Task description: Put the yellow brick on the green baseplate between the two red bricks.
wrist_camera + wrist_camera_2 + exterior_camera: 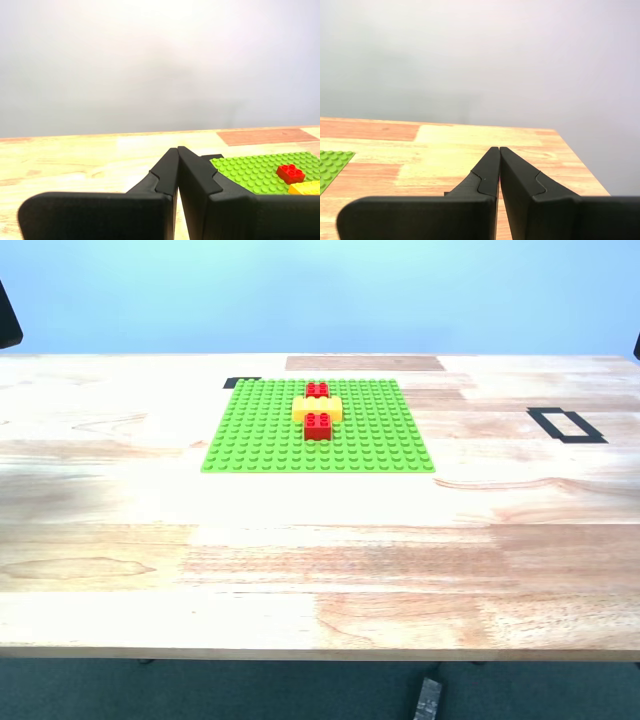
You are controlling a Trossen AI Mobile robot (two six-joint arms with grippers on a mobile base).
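Note:
The green baseplate (318, 426) lies flat on the wooden table, toward its far side in the exterior view. On it the yellow brick (317, 408) sits crosswise between two red bricks, one behind it (317, 390) and one in front (318, 426), all in a row. My first gripper (178, 148) is shut with nothing in it, away from the plate; its view catches the baseplate (260, 170), one red brick (290, 173) and an end of the yellow brick (306, 188). My second gripper (499, 148) is shut and empty over bare table, with a corner of the baseplate (331, 162) in sight.
A black tape rectangle (566, 425) marks the table at the exterior view's right. A small black tape mark (241, 382) lies at the plate's far corner. A darker wood patch (365, 363) sits behind the plate. Dark arm parts (8, 315) show at the exterior view's left edge.

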